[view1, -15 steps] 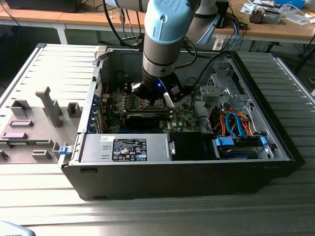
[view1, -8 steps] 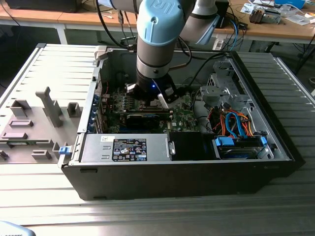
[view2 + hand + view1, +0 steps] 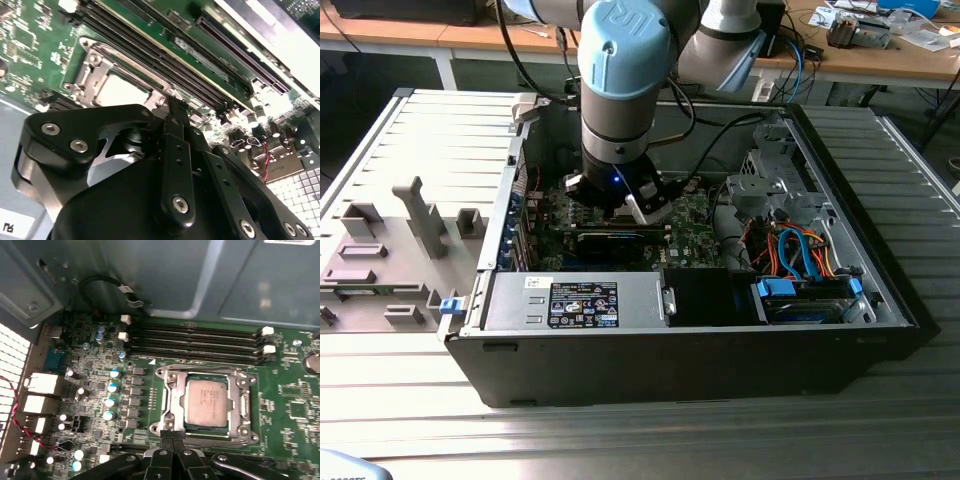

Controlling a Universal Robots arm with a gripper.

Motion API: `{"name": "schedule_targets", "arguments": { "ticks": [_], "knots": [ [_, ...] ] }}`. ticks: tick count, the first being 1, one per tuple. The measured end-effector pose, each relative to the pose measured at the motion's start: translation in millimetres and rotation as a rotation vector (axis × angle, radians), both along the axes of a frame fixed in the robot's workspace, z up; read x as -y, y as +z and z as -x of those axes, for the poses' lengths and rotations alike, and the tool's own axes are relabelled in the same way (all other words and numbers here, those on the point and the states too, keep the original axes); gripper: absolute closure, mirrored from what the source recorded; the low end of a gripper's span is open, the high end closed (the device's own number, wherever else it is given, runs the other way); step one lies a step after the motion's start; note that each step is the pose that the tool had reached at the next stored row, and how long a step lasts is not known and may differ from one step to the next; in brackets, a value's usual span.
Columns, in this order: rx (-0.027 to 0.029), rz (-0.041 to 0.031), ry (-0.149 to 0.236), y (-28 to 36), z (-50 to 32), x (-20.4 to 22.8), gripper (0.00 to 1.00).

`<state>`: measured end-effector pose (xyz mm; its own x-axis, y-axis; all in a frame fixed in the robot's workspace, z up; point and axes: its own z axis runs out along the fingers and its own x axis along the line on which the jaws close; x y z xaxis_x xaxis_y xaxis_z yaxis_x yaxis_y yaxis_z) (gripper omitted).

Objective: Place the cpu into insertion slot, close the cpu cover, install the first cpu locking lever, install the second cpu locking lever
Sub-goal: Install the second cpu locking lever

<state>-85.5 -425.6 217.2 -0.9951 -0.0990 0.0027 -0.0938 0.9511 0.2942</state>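
Already the cpu (image 3: 206,402) sits flat in the insertion slot (image 3: 170,405) on the green motherboard (image 3: 290,390), its dull metal top showing through the window of the cpu cover (image 3: 239,402), which lies down over it as a silvery frame. That seating looks done, I judge, and the work now concerns the levers at the socket's edge. My gripper (image 3: 172,436) hangs just beside the socket rim, on the side away from the memory slots (image 3: 195,342), fingertips pressed together with nothing between them that I can make out. I hold them pinched so the narrow tip can work as a pusher against a thin lever rather than as a clamp. In the second wrist view the same closed tip (image 3: 174,107) reaches toward the socket corner. In the exterior view my arm (image 3: 620,90) reaches straight down into the open computer case (image 3: 880,280), which rests on the slatted worktop (image 3: 620,430).
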Motion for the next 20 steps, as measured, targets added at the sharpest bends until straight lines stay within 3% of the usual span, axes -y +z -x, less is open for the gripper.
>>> {"name": "schedule_targets", "arguments": {
  "ticks": [9, 12, 14, 20],
  "knots": [
    [-0.0001, 0.0001, 0.0, -12.6, 7.8, 0.1, 0.89],
    [-0.0003, 0.0005, 0.0, -15.0, 10.1, -2.2, 0.89],
    [-0.0001, 0.0059, 0.003, -16.2, 10.1, -11.9, 0.89],
    [0.0001, 0.02, 0.003, -18.1, 10.2, -12.9, 0.89]
  ]
}}
